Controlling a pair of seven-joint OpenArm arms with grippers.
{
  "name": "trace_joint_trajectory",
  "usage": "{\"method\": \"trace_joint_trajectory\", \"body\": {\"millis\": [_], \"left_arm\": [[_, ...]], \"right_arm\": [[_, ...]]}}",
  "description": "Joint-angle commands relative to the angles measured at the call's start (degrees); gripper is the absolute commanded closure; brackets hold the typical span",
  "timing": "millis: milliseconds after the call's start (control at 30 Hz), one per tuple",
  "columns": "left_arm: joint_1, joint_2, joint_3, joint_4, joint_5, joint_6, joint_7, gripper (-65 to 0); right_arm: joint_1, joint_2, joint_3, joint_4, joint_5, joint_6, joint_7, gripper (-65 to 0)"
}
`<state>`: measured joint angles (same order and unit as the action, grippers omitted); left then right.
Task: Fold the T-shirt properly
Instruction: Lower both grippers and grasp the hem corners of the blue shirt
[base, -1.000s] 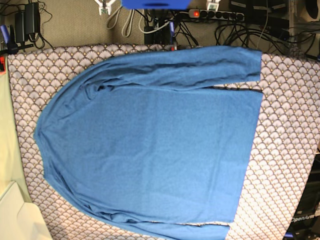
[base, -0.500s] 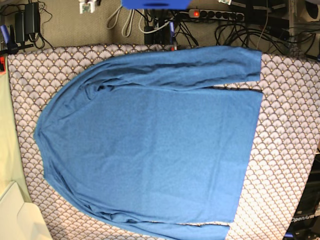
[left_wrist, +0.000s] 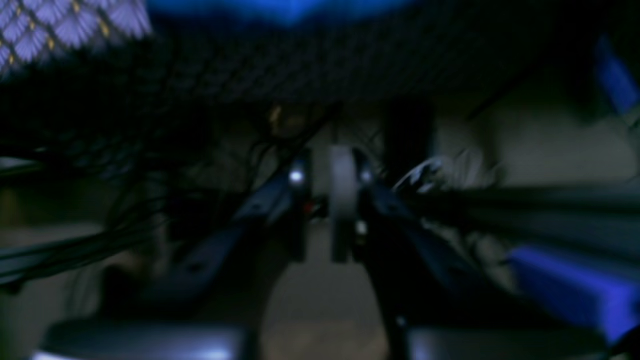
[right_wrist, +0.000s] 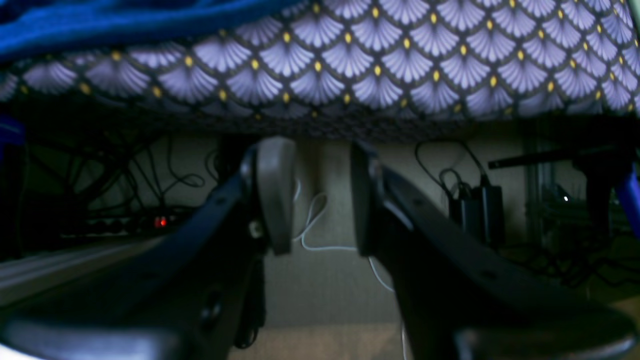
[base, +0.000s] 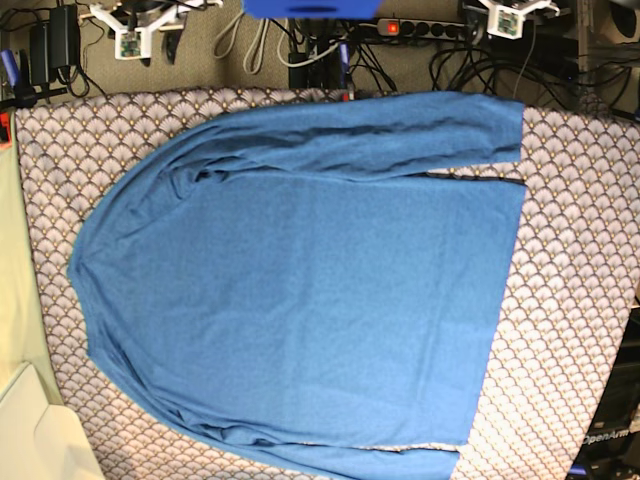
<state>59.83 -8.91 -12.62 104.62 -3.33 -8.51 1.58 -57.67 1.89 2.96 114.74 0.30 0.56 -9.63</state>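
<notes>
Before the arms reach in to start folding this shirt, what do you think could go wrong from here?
The T-shirt lies on a loose tablecloth; a low pinch might gather both layers. The upper sleeve is already laid alongside the body with wrinkles, which a fold could lock in. The right gripper and left gripper hover just past the table edge above cables, so lowering there could snag.

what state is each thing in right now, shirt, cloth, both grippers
T-shirt: spread flat and unfolded, sleeves lying along its sides, some wrinkles near the top sleeve.
tablecloth: laid flat under the shirt.
right gripper: open, holding nothing, off the table edge.
left gripper: view blurred, jaws close together with a narrow gap, nothing between them.
power strip: switch light glowing red.
</notes>
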Motion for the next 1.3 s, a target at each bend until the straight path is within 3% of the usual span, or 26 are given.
{"method": "trace_joint_trajectory", "body": {"millis": [0, 133, 367, 533, 767, 833, 967, 1267], "left_arm": [[1.57, -0.10, -1.75, 1.98, -2.60, 0.47, -1.54, -14.3], [1.75, -1.42, -5.71, 3.29, -13.41, 0.47, -1.54, -24.6], [1.05, -3.44, -9.66, 2.94, -22.91, 0.47, -1.54, -25.1], [-3.09, -3.01, -10.72, 1.45, -24.05, 0.47, -0.49, -25.1], [-9.42, -0.98, -13.00, -2.24, -28.18, 0.47, 9.27, -25.4], [-11.26, -0.98, -13.09, -3.21, -29.15, 0.47, 10.94, -28.3], [-12.49, -1.07, -13.09, -4.18, -31.79, 0.38, 11.73, -33.2], [-14.78, -0.98, -12.65, -4.27, -32.49, 0.38, 11.73, -33.5]], "right_arm": [[-0.48, 0.18, 0.42, 0.91, 0.01, 0.01, 1.23, -21.0], [0.31, 0.70, 0.51, 0.91, -0.08, 0.01, 1.23, -21.1], [1.71, 1.93, 0.86, 0.91, -0.08, 0.01, 1.23, -21.2], [2.77, 2.64, 1.39, 0.91, -0.08, 0.10, 1.23, -21.3], [2.86, 2.72, 1.65, 0.82, -0.08, 0.10, 1.23, -21.3], [2.86, 2.72, 1.65, 0.82, -0.08, 0.10, 1.23, -21.3], [2.86, 2.72, 1.65, 0.82, -0.08, 0.10, 1.23, -21.3], [2.86, 2.72, 1.65, 0.73, -0.16, 0.10, 1.23, -21.2]]}}
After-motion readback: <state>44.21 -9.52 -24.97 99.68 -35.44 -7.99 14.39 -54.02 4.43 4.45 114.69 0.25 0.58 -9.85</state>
